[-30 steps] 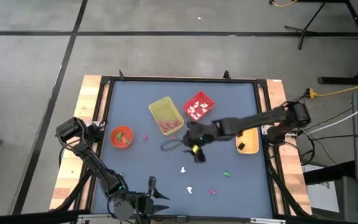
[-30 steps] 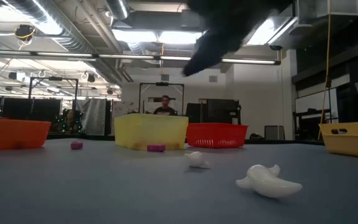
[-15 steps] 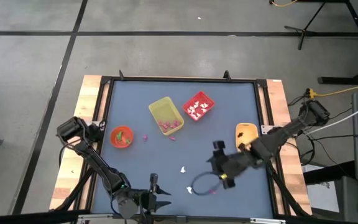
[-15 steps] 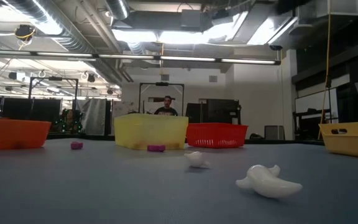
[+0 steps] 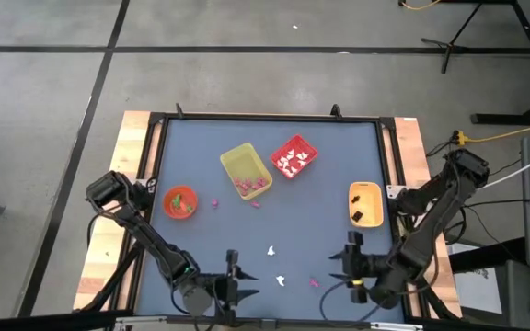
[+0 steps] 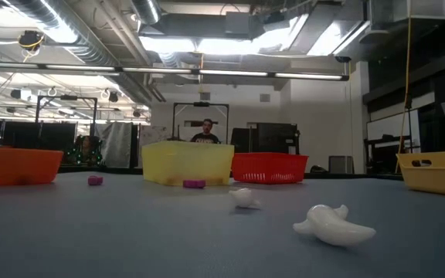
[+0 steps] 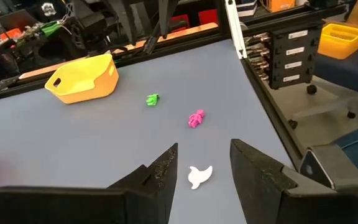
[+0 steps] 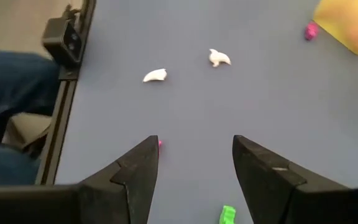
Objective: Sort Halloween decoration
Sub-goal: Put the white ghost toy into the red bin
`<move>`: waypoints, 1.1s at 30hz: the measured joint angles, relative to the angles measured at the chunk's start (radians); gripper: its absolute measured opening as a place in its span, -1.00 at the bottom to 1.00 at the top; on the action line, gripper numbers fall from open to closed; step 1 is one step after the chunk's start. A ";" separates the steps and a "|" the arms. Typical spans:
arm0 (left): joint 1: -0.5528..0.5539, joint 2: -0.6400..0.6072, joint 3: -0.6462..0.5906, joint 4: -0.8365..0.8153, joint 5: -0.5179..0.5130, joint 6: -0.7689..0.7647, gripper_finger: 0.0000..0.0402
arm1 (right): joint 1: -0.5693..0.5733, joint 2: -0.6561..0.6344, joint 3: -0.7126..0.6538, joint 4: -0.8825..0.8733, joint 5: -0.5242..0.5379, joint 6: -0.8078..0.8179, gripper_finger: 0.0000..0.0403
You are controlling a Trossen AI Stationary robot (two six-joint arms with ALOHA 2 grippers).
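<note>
The loose Halloween trinkets are scattered on the counter [image 5: 201, 147] toward its near edge: two white pieces [image 5: 271, 249] [image 5: 282, 280], a magenta piece [image 5: 314, 283] and a green piece [image 7: 152, 99]. Two more magenta pieces [image 5: 216, 203] lie beside the yellow bin [image 5: 245, 169]. The middle of the counter is left open. The left claw [image 5: 236, 285] and the right claw [image 5: 350, 267] are held at the near edge, both part open and holding nothing.
</note>
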 joint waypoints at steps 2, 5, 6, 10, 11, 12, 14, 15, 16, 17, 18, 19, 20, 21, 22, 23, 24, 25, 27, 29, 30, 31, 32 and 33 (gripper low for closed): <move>0.006 0.000 0.000 0.000 0.000 0.000 -0.35 | 0.017 0.000 -0.032 0.012 0.043 0.065 0.02; 0.014 0.000 0.000 0.000 0.000 0.000 -0.35 | 0.024 0.000 -0.087 0.107 0.072 0.138 0.02; 0.015 0.000 0.000 0.000 0.000 0.000 -0.35 | 0.023 0.000 -0.105 0.155 0.074 0.146 0.02; 0.023 0.000 0.000 0.000 0.000 0.000 -0.35 | 0.008 0.021 -0.163 0.369 0.072 0.115 0.02; 0.025 0.000 0.000 0.000 0.000 0.000 -0.35 | 0.004 0.030 -0.174 0.414 0.073 0.095 0.02; 0.027 0.000 0.000 0.000 0.000 0.000 -0.35 | -0.001 0.040 -0.179 0.451 0.073 0.077 0.02; 0.033 0.000 0.000 0.000 0.000 0.000 -0.35 | -0.016 0.069 -0.180 0.514 0.072 0.033 0.02; 0.036 0.000 0.000 0.001 0.001 0.000 -0.35 | -0.024 0.084 -0.180 0.538 0.072 0.013 0.02; 0.040 0.000 0.000 0.001 0.004 0.000 -0.35 | -0.032 0.101 -0.180 0.566 0.072 -0.003 0.02; 0.045 0.000 0.000 0.001 0.009 0.000 -0.35 | -0.041 0.120 -0.180 0.600 0.072 -0.017 0.02; 0.050 0.000 0.000 0.001 0.016 0.000 -0.35 | -0.050 0.138 -0.180 0.637 0.071 -0.033 0.02; 0.055 0.000 0.000 0.001 0.021 0.000 -0.35 | -0.057 0.155 -0.180 0.668 0.070 -0.044 0.02; 0.060 0.000 -0.001 0.000 0.022 0.001 -0.35 | -0.062 0.172 -0.180 0.696 0.063 -0.058 0.02; 0.066 0.000 -0.001 0.001 0.022 0.005 -0.35 | -0.070 0.190 -0.180 0.730 0.052 -0.069 0.02; 0.072 0.000 -0.001 0.001 0.023 0.009 -0.35 | -0.075 0.208 -0.180 0.763 0.041 -0.078 0.02; 0.079 0.000 -0.001 0.001 0.022 0.019 -0.35 | -0.079 0.224 -0.180 0.793 0.030 -0.090 0.02; 0.086 0.000 -0.001 0.001 0.022 0.033 -0.35 | -0.079 0.238 -0.180 0.823 0.028 -0.095 0.02; 0.093 0.000 -0.001 0.001 0.022 0.050 -0.35 | -0.079 0.254 -0.180 0.857 0.028 -0.098 0.02; 0.107 0.000 -0.001 0.001 0.022 0.074 -0.34 | -0.083 0.283 -0.179 0.924 0.029 -0.104 0.02; 0.121 0.000 -0.001 0.001 0.023 0.083 -0.34 | -0.082 0.309 -0.179 0.968 0.027 -0.119 0.02; 0.127 0.000 -0.001 0.001 0.023 0.083 -0.34 | -0.082 0.322 -0.175 0.981 0.027 -0.120 0.02; 0.133 0.000 -0.001 0.001 0.023 0.083 -0.34 | -0.082 0.333 -0.169 0.989 0.029 -0.121 0.02; 0.140 0.000 -0.001 0.001 0.022 0.083 -0.34 | -0.082 0.343 -0.163 0.989 0.034 -0.125 0.02; 0.146 0.000 -0.001 0.001 0.023 0.083 -0.34 | -0.082 0.354 -0.156 0.988 0.037 -0.138 0.02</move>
